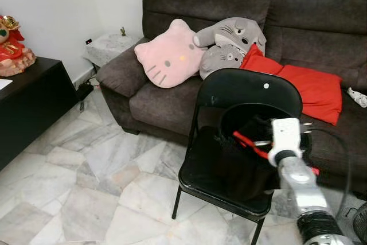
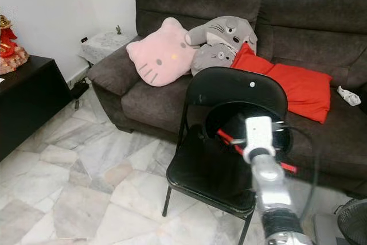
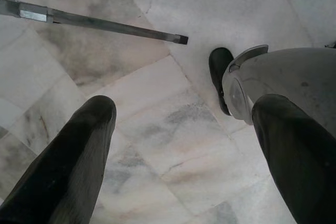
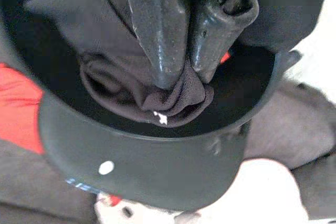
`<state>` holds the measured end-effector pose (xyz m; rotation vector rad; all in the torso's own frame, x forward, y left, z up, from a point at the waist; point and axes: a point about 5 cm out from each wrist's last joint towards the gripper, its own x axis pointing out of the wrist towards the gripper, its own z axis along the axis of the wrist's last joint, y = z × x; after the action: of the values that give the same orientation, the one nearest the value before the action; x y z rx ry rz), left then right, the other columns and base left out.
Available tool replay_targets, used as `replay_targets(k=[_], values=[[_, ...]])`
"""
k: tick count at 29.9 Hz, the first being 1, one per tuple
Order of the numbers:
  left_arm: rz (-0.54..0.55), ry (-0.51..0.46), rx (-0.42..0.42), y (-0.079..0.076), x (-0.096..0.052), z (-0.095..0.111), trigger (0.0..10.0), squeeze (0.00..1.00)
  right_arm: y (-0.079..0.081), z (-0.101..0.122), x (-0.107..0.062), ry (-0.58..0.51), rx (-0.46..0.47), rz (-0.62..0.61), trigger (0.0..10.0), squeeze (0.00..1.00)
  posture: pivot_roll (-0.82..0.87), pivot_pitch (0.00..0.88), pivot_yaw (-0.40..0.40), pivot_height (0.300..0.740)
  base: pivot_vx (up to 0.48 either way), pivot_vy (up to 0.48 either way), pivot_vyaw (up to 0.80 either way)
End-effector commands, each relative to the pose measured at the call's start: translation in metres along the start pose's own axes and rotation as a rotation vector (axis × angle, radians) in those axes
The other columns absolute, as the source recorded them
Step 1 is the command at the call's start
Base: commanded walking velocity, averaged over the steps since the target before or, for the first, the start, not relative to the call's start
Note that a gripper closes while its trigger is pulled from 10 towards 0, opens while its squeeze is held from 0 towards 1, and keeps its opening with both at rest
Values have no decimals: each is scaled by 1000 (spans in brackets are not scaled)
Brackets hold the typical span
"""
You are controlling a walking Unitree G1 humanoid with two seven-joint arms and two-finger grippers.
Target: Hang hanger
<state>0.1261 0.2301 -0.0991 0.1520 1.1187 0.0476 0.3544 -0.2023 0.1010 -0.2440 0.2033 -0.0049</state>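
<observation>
A black folding chair (image 1: 246,90) stands in front of the sofa, its back toward the sofa. A dark garment (image 1: 229,162) on a red hanger (image 1: 248,143) lies bunched in a black bin on its seat. My right gripper (image 4: 181,80) reaches over the seat and is shut on a fold of the dark garment (image 4: 131,95), just inside the bin's rim. A sliver of the red hanger (image 4: 226,56) shows beside the fingers. My left gripper (image 3: 184,111) hangs open over the marble floor, with nothing between its fingers.
Behind the chair is a dark brown sofa (image 1: 172,104) with a pink cat cushion (image 1: 169,55), a grey plush (image 1: 229,41) and a red cushion (image 1: 307,87). A black cabinet (image 1: 28,101) stands at the left. A metal bar (image 3: 100,22) lies on the floor.
</observation>
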Motion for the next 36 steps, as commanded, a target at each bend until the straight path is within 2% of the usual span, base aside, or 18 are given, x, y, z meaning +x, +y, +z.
replay_targets(k=[1, 9, 15, 16, 18, 20, 21, 22, 23, 24, 25, 26, 28, 29, 30, 32, 33, 36], values=[[32, 21, 11, 22, -3, -5, 10000, 0, 1, 2, 2, 1, -16, 2, 0, 0, -21, 0, 51, 740, 0, 0, 0], [61, 33, 7, 47, -10, -14, 10000, 0, -2, 4, 2, -30, 6, -30, 0, 0, -22, 0, 50, 740, 0, 0, 0], [26, 35, 15, 18, -6, -19, 10000, 0, -5, 7, -1, -48, 88, -84, 0, 0, -25, 0, 52, 740, 0, 0, 0], [18, 34, 16, 12, -5, -18, 10000, 0, -4, 4, -2, -36, 87, -90, 1412, 0, -27, 0, 52, 740, 0, 0, 0], [11, 32, 19, 5, -4, -17, 10000, 0, -5, -1, -3, -21, 91, -100, 1255, 0, -26, 0, 51, 740, 0, 0, 0], [3, 29, 23, -6, -2, -14, 10000, 0, -8, -6, -5, -3, 94, -133, 3725, 0, -22, 0, 50, 740, 0, 0, 0], [-3, 25, 24, -12, -1, -12, 10000, 0, -11, -7, -5, -1, 119, -160, 3804, 0, -22, 0, 50, 740, 0, 0, 0], [-7, 23, 24, -17, 0, -10, 10000, 0, -15, -6, -6, -14, 138, -187, 0, 0, -22, 0, 49, 740, 0, 0, 0], [-12, 19, 24, -23, 0, -7, 10000, 0, -20, -3, -7, -35, 163, -223, 196, 0, -20, 0, 48, 740, 0, 0, 0], [-14, 16, 25, -25, 1, -5, 10000, 0, -23, -2, -8, -42, 175, -241, 1373, 0, -20, 0, 48, 740, 0, 0, 0], [-14, 15, 25, -26, 1, -4, 10000, 0, -24, -2, -8, -44, 182, -250, 1373, 0, -20, 0, 48, 740, 0, 0, 0], [-14, 12, 25, -28, 2, -2, 10000, 0, -28, -2, -10, -39, 193, -270, 4588, 0, -25, 0, 49, 740, 0, 0, 0], [-12, 8, 27, -27, 2, 2, 10000, 0, -29, -4, -13, -36, 215, -275, 2431, 0, -24, 0, 50, 740, 0, 0, 0], [-10, 7, 27, -26, 3, 4, 10000, 0, -29, -5, -14, -37, 222, -279, 2431, 0, -25, 0, 51, 740, 0, 0, 0], [-7, 4, 27, -24, 3, 6, 10000, 0, -27, -7, -16, -31, 222, -274, 4000, 0, -25, 0, 50, 740, 0, 0, 0], [-6, 4, 28, -24, 3, 7, 10000, 0, -26, -7, -16, -29, 220, -272, 4000, 0, -25, 0, 50, 740, 0, 0, 0], [4, 1, 27, -15, 3, 9, 10000, 0, -23, -12, -17, -15, 216, -266, 10000, 0, -24, 0, 51, 740, 0, 0, 0], [13, -1, 28, -8, 3, 11, 10000, 0, -23, -14, -17, -5, 217, -267, 10000, 0, -22, 0, 50, 740, 0, 0, 0]])
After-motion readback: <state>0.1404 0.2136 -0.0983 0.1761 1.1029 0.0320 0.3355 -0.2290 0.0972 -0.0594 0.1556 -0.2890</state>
